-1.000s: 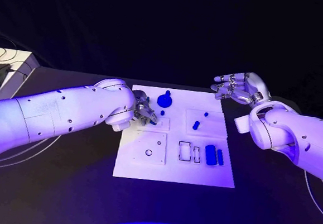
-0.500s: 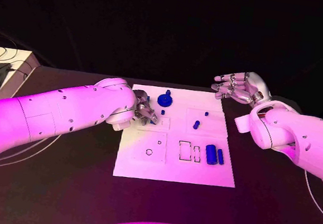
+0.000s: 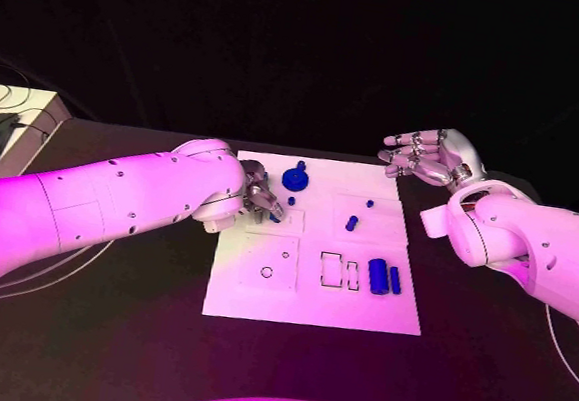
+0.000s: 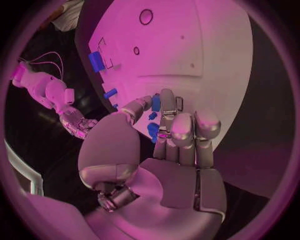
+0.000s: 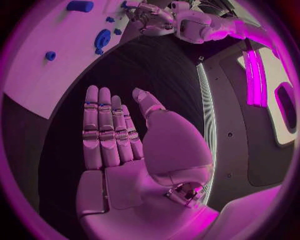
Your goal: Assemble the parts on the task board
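White task board (image 3: 308, 299) with small blue parts (image 3: 384, 277), left hand (image 3: 260, 202) fingers pinching a blue part (image 4: 155, 103), right hand (image 3: 431, 158) fingers apart.

I count one task board (image 3: 308, 299) on the desk (image 3: 96, 335). On it I see one round blue part with a stem (image 3: 295, 175) at the far edge, two small blue pegs (image 3: 354, 222) one behind the other in the middle right panel, and two upright blue blocks (image 3: 378, 276) next to each other in the near right panel. One more small blue part (image 4: 155, 103) sits at my left hand (image 3: 260, 202). I have two hands, the other being my right hand (image 3: 427, 155).
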